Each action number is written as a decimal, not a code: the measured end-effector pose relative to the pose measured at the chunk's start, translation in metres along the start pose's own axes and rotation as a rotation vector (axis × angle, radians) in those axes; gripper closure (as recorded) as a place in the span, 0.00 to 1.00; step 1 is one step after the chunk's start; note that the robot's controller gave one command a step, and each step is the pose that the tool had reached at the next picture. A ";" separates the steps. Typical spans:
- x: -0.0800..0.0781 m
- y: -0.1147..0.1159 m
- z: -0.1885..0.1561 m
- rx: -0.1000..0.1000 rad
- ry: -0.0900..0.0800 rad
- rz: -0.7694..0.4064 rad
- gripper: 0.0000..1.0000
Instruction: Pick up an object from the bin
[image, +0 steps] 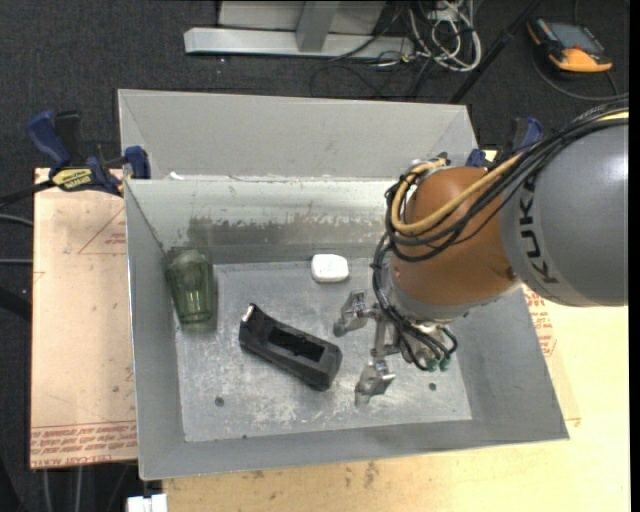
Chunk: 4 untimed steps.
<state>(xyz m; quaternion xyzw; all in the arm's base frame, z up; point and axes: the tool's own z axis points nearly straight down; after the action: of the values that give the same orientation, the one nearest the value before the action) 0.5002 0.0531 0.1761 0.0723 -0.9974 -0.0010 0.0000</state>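
I am hanging low over the floor of the grey bin (250, 415), right of its middle, with my arm coming in from the right. My jaws are standing released and spread wide. One fingertip (349, 312) is sitting toward the back of the bin and the other nearer the front rim, and bare scuffed metal is showing in the gap between them. I am gripping nothing.

The thing nearest to me is a black oblong object (290, 348) with a shallow recess along its top. It is lying flat and slantwise in the middle of the floor, running from back-left to front-right. Its front-right end is lying just beside the open gap of my jaws, on their left, and I cannot tell whether either finger is touching it.

A small white rounded piece (329, 267) is lying near the foot of the back wall, just behind my rear finger and apart from the black object. A translucent green cup (192, 288) is sitting against the left wall, well apart from me.

My orange wrist cover (450, 240) and its looped cables are hanging above the right part of the bin and hiding the floor beneath them.
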 end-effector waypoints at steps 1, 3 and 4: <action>-0.007 0.026 0.035 -0.001 0.004 -0.096 0.00; -0.056 0.071 0.072 -0.002 -0.037 0.075 1.00; -0.056 0.068 0.055 0.002 0.002 0.075 1.00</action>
<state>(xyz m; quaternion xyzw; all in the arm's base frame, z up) 0.5459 0.1286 0.1209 0.0349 -0.9994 0.0001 0.0010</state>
